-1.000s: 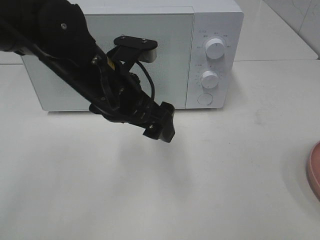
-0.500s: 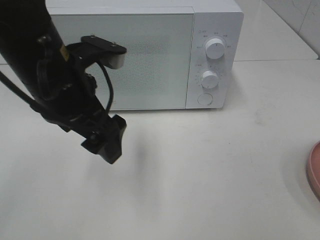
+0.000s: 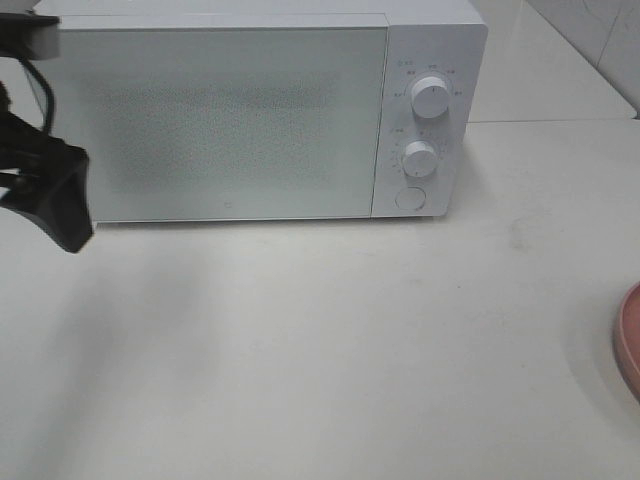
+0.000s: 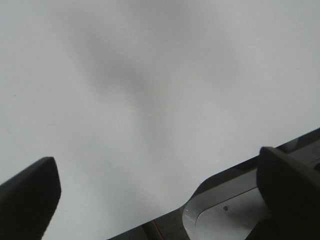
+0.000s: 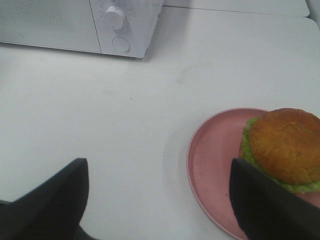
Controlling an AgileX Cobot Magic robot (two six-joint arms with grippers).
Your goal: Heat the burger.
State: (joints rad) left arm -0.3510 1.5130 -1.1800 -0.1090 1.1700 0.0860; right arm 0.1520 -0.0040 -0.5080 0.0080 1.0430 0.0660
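The burger (image 5: 285, 150), with a golden-brown bun and green lettuce, sits on a pink plate (image 5: 210, 165) in the right wrist view. My right gripper (image 5: 157, 210) is open and hovers short of the plate, touching nothing. The white microwave (image 3: 230, 110) stands at the back of the table with its door shut. My left gripper (image 3: 65, 200) is at the far left edge of the high view, beside the microwave's left end. The left gripper (image 4: 157, 197) is open over bare white tabletop. In the high view the burger is out of frame.
Two round knobs (image 3: 430, 95) and a round button (image 3: 410, 198) are on the microwave's right panel. Only the plate's rim (image 3: 630, 340) shows at the right edge of the high view. Only bare white tabletop lies under the left gripper.
The left arm has swung from in front of the microwave door to the far left edge of the view. The door now shows almost fully.
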